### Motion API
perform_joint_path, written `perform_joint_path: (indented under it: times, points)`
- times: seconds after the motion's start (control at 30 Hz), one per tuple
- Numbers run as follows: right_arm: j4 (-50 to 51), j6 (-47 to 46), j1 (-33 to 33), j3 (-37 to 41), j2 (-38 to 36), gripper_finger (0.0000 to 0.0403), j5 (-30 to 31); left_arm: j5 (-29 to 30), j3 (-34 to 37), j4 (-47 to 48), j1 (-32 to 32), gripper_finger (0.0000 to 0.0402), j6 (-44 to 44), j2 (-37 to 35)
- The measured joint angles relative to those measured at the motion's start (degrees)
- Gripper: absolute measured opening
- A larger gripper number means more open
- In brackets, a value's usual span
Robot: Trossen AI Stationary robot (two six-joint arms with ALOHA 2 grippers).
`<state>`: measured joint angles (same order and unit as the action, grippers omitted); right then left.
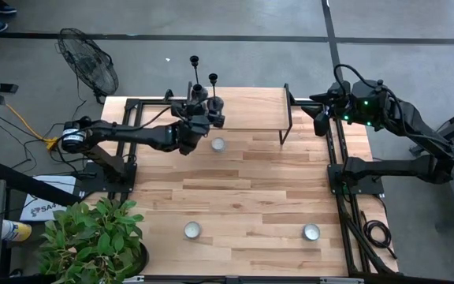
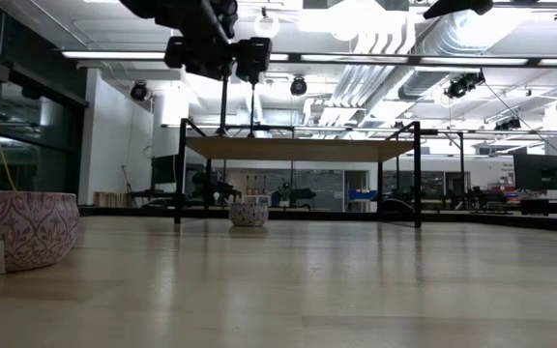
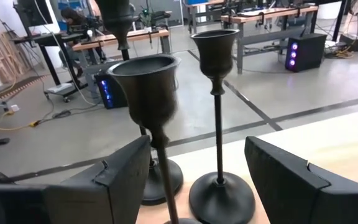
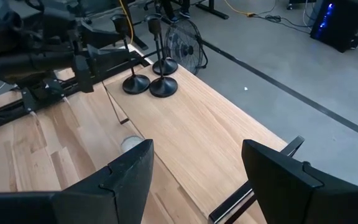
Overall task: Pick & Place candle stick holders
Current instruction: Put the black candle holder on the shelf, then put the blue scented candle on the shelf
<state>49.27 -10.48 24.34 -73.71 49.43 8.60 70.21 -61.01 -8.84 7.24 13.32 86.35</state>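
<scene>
- Nearest us on the table [image 1: 243,189] lie two small round tea lights [image 1: 191,229] at about seven and five o'clock, beside a potted plant [image 1: 93,237].
- Toward eleven o'clock our left gripper [image 1: 207,117] hangs with fingers spread around one holder's stem, just past a third tea light [image 1: 217,144].
- The candle stick holders [image 3: 216,112] stand together on the raised shelf [image 1: 251,110] at its left end.
- At two o'clock our right gripper [image 4: 194,180] waits, fingers apart, holding nothing.
- Beyond, a floor fan [image 1: 89,63].

Three slim black candle stick holders [image 3: 217,112] upright on shelf [image 1: 251,110]
</scene>
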Motion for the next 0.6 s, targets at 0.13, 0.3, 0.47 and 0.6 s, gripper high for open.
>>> perform_joint_path:
  times: [0.13, 0.3, 0.47, 0.6]
  points:
    - [0.61, 0.00, -0.02, 0.00, 0.00, 0.0240, 0.00, 2.25, 0.01, 0.01, -1.75, 0.0258, 0.00, 0.00]
    - [1.47, 0.00, -0.02, 0.00, 0.00, 0.0240, 0.02, 2.85, 0.02, 0.00, -4.09, 0.0257, 0.00, 0.00]
    - [2.12, 0.29, -0.02, 0.00, 0.00, 0.0240, 0.02, 3.93, 0.01, 0.00, -7.52, 0.0257, -0.02, 0.00]
    - [2.21, 0.44, 0.00, 0.00, 0.00, 0.0240, -0.13, 5.67, 0.00, -0.06, -10.92, 0.0257, -1.54, 0.00]
